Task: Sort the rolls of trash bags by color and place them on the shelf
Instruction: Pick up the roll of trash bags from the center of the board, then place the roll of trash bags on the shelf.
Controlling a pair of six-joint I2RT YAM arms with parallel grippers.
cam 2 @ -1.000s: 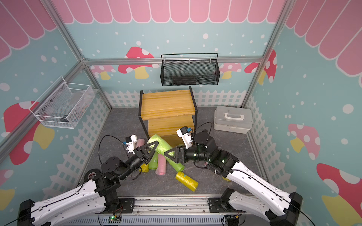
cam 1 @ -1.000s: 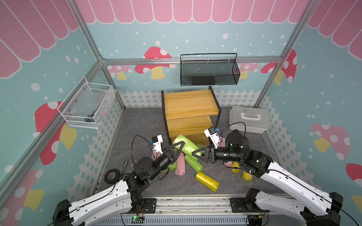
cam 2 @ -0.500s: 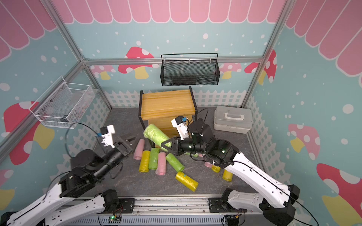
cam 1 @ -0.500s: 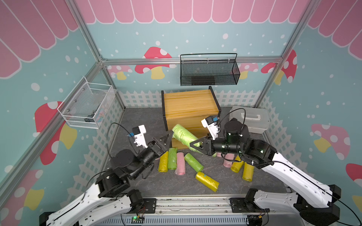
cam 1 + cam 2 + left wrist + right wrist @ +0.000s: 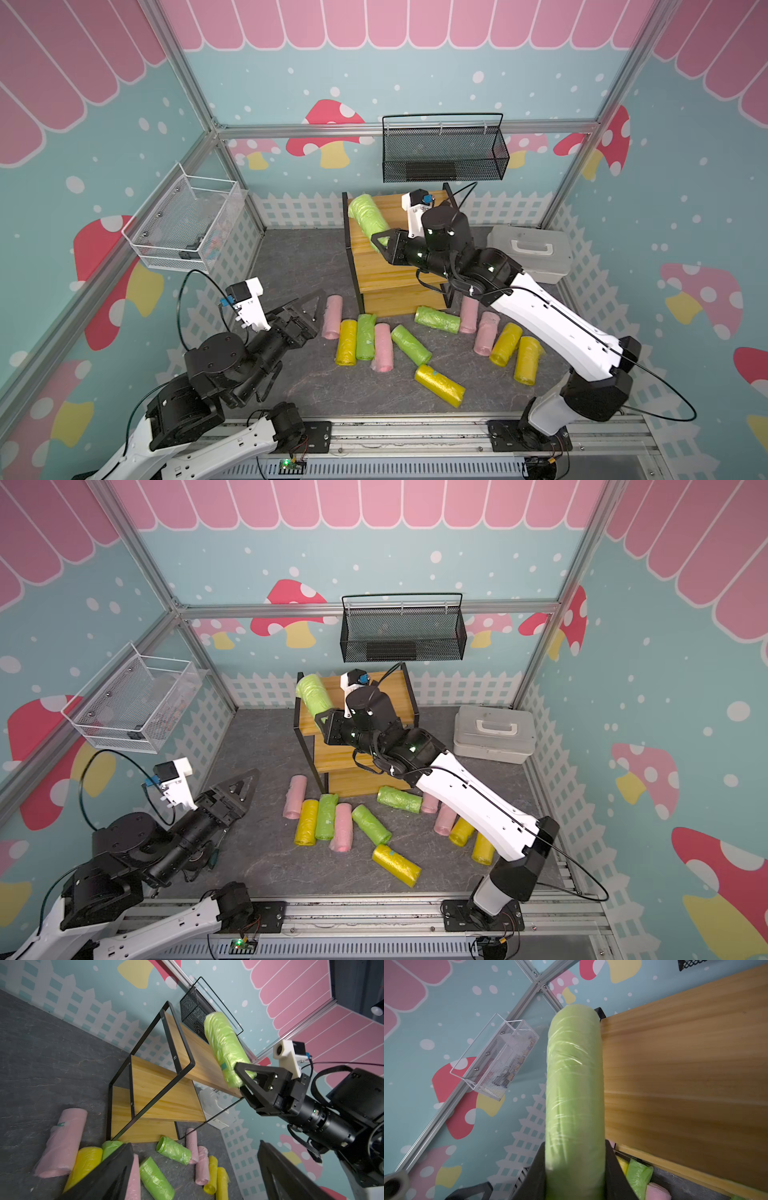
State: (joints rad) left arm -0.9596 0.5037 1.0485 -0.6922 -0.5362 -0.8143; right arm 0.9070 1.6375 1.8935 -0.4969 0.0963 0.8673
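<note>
Right claw point(image 5: 384, 245) clamps a crinkly lime-green roll point(image 5: 363, 214) over the shelf point(image 5: 386, 274); left claw point(image 5: 307, 313) gapes empty.

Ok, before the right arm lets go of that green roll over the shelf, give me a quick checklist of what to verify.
1. Grip: right claw shut on the green roll's near end. Ok.
2. Landing spot: the shelf's top board is bare wood. Ok.
3. Roll resting on the board rather than hanging above it: cannot tell.
4. Margin from the board's side edge: the roll runs right along that edge in the right wrist view, so it might slip off. Not ok.
5. Left claw out of the way: open, empty, high above the table, apart from the shelf. Ok.
</note>
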